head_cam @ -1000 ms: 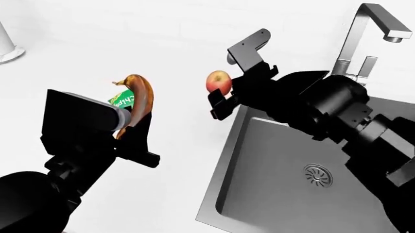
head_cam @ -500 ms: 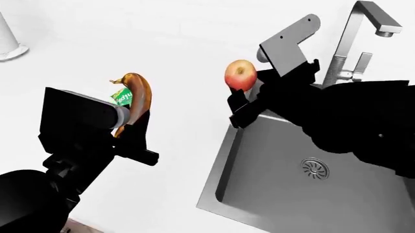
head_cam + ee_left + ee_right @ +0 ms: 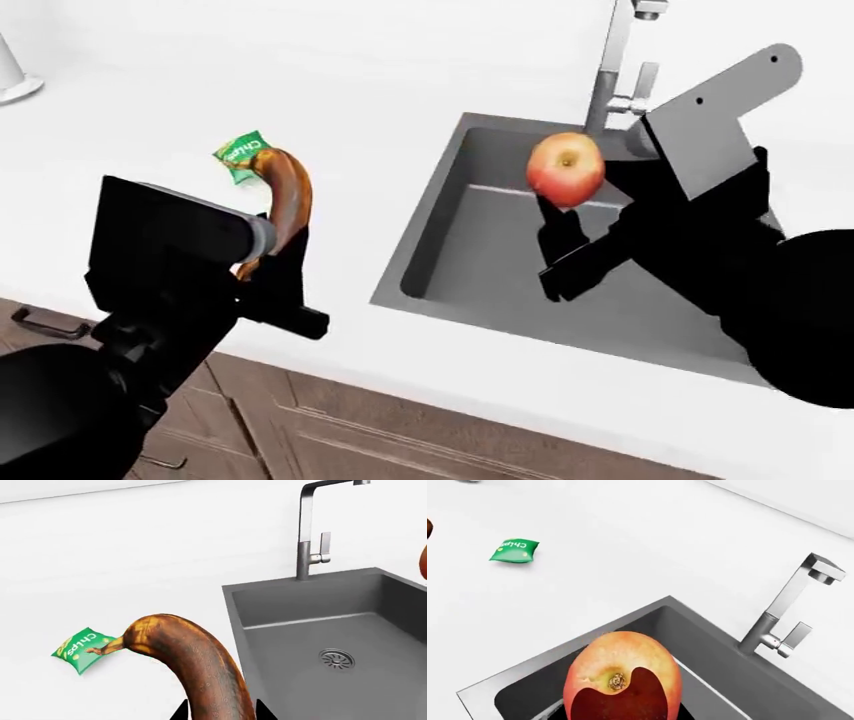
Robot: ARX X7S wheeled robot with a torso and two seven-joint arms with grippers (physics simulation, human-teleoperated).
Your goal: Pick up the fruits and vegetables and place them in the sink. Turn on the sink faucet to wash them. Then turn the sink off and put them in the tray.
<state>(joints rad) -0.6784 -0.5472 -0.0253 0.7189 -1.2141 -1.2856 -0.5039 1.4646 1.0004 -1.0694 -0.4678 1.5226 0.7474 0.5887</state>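
R pincer [image 3: 567,232] holds the round red-yellow apple [image 3: 566,168], which since a sec ago has moved from beside the dark grey recessed sink [image 3: 461,235] to above it, ready for release. L pincer [image 3: 274,268] grips the brown-orange curved banana [image 3: 286,192], left of sink, over white table [image 3: 334,110].

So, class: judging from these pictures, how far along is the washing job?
Done: both fruits are lifted. In hand: the right tool holds the apple over the sink; the left tool holds the banana above the counter. Left: dropping them in, running the faucet, traying.
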